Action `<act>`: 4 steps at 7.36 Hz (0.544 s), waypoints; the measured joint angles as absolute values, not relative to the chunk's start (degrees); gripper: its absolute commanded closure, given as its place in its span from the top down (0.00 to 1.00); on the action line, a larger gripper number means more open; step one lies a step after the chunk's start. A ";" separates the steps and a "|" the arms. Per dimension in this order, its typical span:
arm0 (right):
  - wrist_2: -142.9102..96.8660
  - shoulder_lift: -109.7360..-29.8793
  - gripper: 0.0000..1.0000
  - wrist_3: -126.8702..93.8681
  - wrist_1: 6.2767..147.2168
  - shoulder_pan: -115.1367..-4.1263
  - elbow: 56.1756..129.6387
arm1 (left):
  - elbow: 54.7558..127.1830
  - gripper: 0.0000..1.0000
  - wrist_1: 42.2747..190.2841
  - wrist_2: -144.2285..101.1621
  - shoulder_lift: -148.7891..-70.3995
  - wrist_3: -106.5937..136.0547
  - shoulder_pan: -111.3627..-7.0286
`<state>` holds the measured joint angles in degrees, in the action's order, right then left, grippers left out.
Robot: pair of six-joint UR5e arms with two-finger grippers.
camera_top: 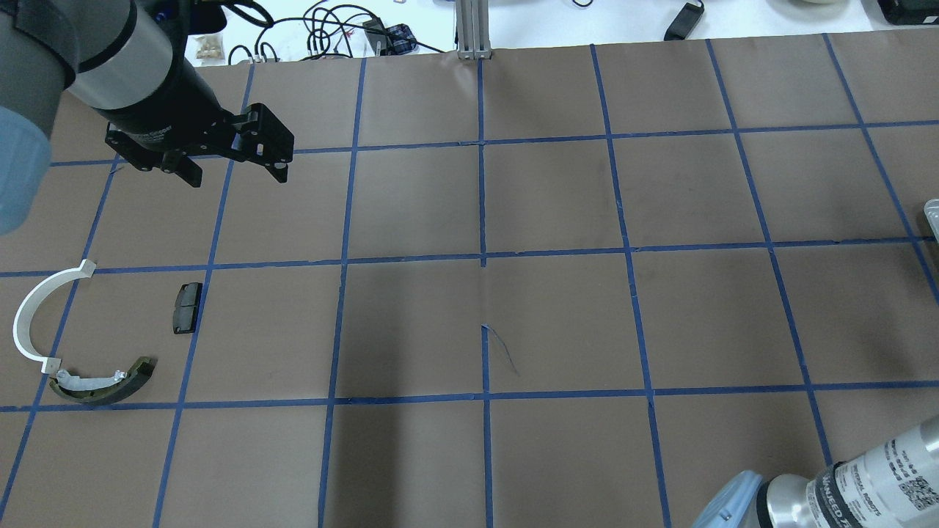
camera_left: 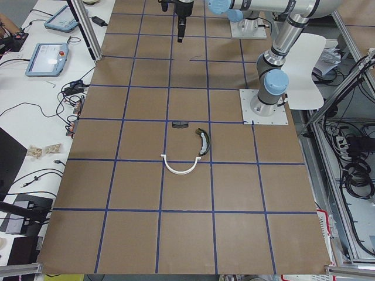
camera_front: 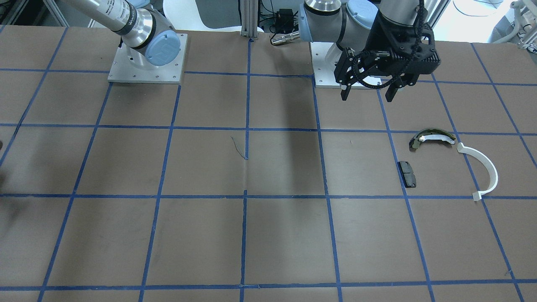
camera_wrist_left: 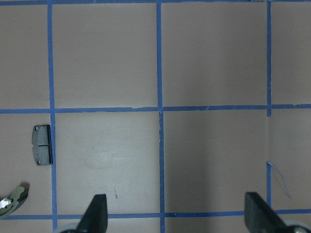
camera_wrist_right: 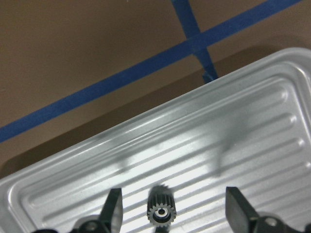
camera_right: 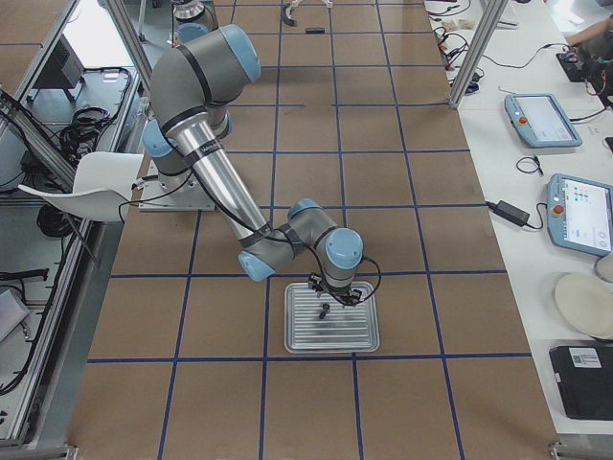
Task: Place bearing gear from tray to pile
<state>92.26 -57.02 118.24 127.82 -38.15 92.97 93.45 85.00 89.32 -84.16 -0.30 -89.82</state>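
Silver tray [camera_wrist_right: 218, 141] bears gear [camera_wrist_right: 159, 212] framed by splayed right claw [camera_wrist_right: 174, 190] (rim apart).

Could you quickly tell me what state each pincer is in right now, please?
Left pincer: open, holding nothing.
Right pincer: open, either side of the bearing gear on the tray, not gripping it.

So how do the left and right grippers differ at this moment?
The left gripper hangs high over bare table, with the dark pad off to one side, while the right gripper sits low over the metal tray. The left gripper has nothing between its fingers; the right gripper brackets the small gear, with a gap on each side. Both are open and neither holds anything.
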 measured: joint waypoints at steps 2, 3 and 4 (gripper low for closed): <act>92.28 -56.66 0.70 119.03 128.03 -38.14 92.96 | 93.50 1.00 84.99 89.35 -84.12 -0.27 -89.89; 92.31 -56.63 0.70 119.10 128.05 -38.15 92.98 | 93.51 1.00 84.99 89.36 -84.12 -0.27 -89.91; 92.42 -56.58 0.70 119.09 128.07 -38.14 92.98 | 93.51 1.00 84.99 89.35 -84.11 -0.27 -89.91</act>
<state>92.42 -56.58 119.09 128.07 -38.14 92.98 93.51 84.99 89.35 -84.11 -0.27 -89.91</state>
